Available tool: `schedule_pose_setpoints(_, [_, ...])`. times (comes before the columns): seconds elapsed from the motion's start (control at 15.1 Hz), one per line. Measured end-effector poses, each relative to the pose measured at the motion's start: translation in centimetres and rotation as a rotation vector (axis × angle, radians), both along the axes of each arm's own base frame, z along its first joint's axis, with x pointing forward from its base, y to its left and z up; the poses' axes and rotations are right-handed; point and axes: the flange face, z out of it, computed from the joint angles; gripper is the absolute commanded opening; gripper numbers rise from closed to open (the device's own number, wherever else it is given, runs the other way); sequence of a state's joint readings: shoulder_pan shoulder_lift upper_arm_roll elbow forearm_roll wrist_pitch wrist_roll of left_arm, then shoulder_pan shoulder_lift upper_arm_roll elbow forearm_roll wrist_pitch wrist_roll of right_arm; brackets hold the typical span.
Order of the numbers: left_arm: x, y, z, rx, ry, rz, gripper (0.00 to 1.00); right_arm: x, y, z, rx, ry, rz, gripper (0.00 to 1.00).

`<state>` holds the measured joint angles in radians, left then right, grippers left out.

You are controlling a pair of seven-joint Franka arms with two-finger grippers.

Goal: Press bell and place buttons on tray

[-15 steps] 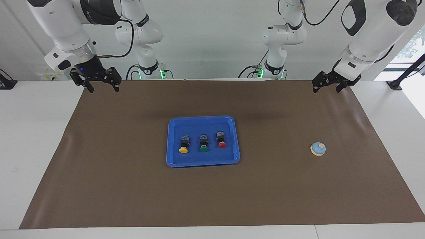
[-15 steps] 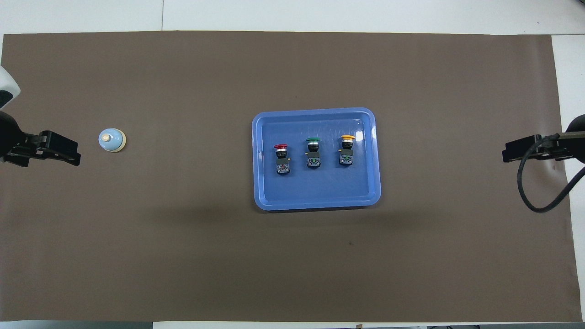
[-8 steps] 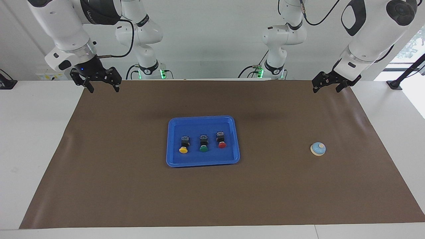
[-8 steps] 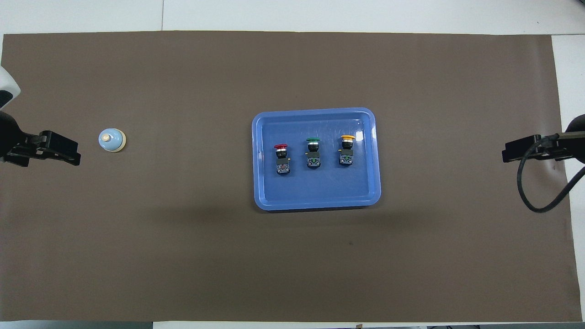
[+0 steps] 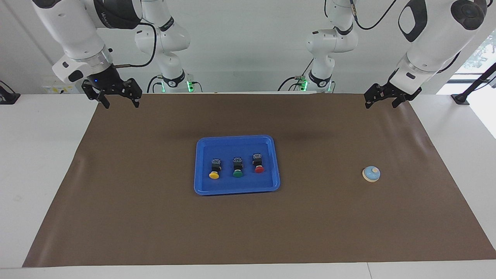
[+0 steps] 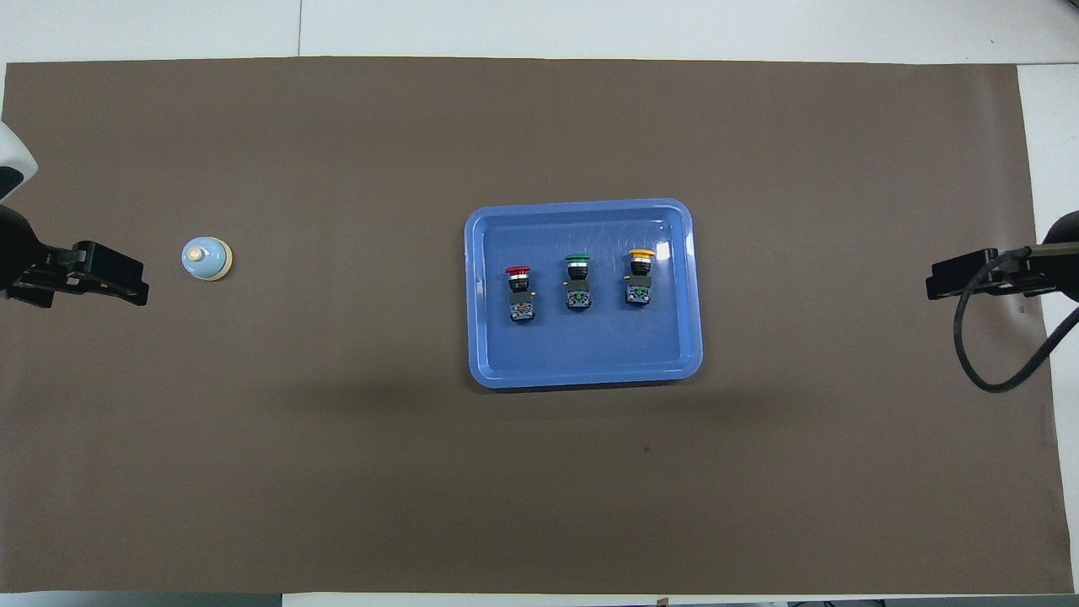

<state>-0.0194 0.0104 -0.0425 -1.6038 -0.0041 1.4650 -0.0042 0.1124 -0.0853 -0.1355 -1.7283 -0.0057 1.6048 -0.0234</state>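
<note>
The blue tray [image 5: 236, 190] lies at the middle of the brown mat; it also shows in the overhead view [image 6: 582, 377]. The three buttons lie on their sides in it in a row: yellow [image 5: 214, 175] [image 6: 641, 254], green [image 5: 237, 174] [image 6: 577, 258], red [image 5: 259, 169] [image 6: 518, 271]. The bell [image 5: 371, 174] [image 6: 206, 258] stands on the mat toward the left arm's end. My left gripper [image 5: 381, 104] [image 6: 126, 287] hangs open and empty above the middle of the mat's edge near its base. My right gripper [image 5: 120, 102] [image 6: 940, 282] hangs open and empty over the mat's edge at its own end.
The brown mat [image 5: 155, 217] covers most of the white table [image 5: 38, 155]. A black cable [image 6: 978, 362] loops down from the right arm's wrist.
</note>
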Motion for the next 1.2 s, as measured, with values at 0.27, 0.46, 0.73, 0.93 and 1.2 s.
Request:
schedule_pose_setpoints(0.27, [0.0, 0.0, 0.0, 0.000, 0.000, 0.000, 1.00, 0.0, 0.0, 0.0, 0.000, 0.000, 0.000, 1.00])
schedule_pose_setpoints(0.46, [0.0, 0.0, 0.0, 0.000, 0.000, 0.000, 1.00, 0.0, 0.0, 0.0, 0.000, 0.000, 0.000, 1.00])
schedule_pose_setpoints(0.73, [0.0, 0.0, 0.0, 0.001, 0.000, 0.004, 0.92, 0.0, 0.0, 0.0, 0.000, 0.000, 0.000, 1.00])
schedule_pose_setpoints(0.93, [0.2, 0.2, -0.2, 0.006, -0.012, 0.053, 0.00, 0.0, 0.0, 0.0, 0.000, 0.000, 0.000, 1.00])
schedule_pose_setpoints(1.2, [0.5, 1.4, -2.2, 0.008, -0.020, 0.087, 0.00, 0.0, 0.0, 0.0, 0.000, 0.000, 0.000, 1.00])
